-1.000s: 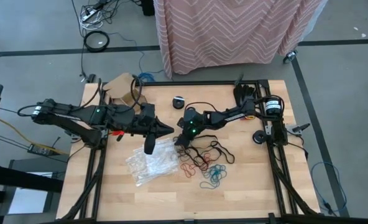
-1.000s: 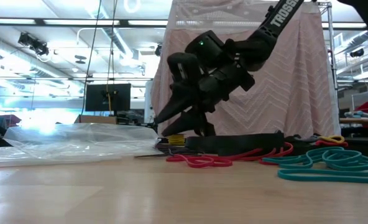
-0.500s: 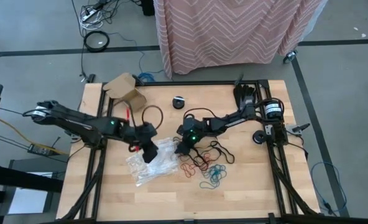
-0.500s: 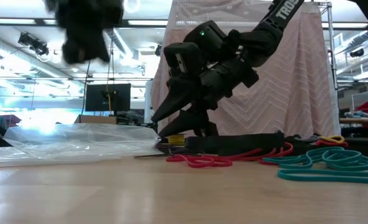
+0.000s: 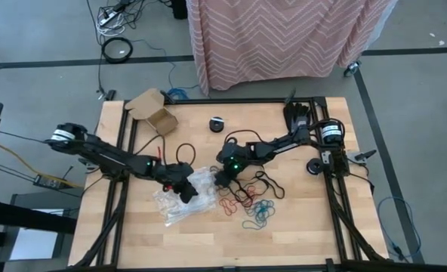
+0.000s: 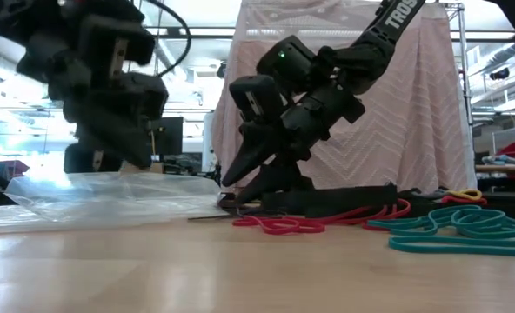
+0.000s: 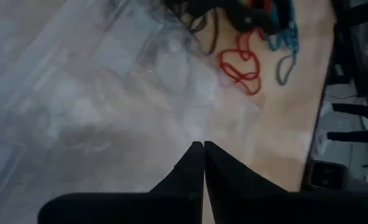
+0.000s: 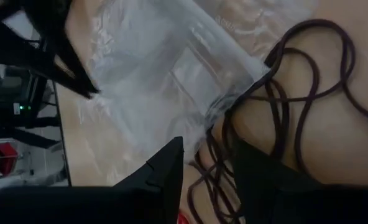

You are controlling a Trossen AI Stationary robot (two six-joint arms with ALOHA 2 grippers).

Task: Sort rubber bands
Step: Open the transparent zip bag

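L gripper moved down onto plastic bags, fingers pressed together; R gripper unmoved, slightly apart over rubber bands.

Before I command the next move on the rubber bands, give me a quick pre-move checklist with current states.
1. Left gripper over the clear plastic bags: ok; its fingers are shut with nothing between them in the left wrist view.
2. Right gripper at the bags' edge beside the black rubber bands: ok, fingers apart.
3. Right gripper holding a band or the bag: cannot tell.
4. Red rubber bands and teal rubber bands loose on the table: ok.
5. Colours separated: not ok, piles overlap.
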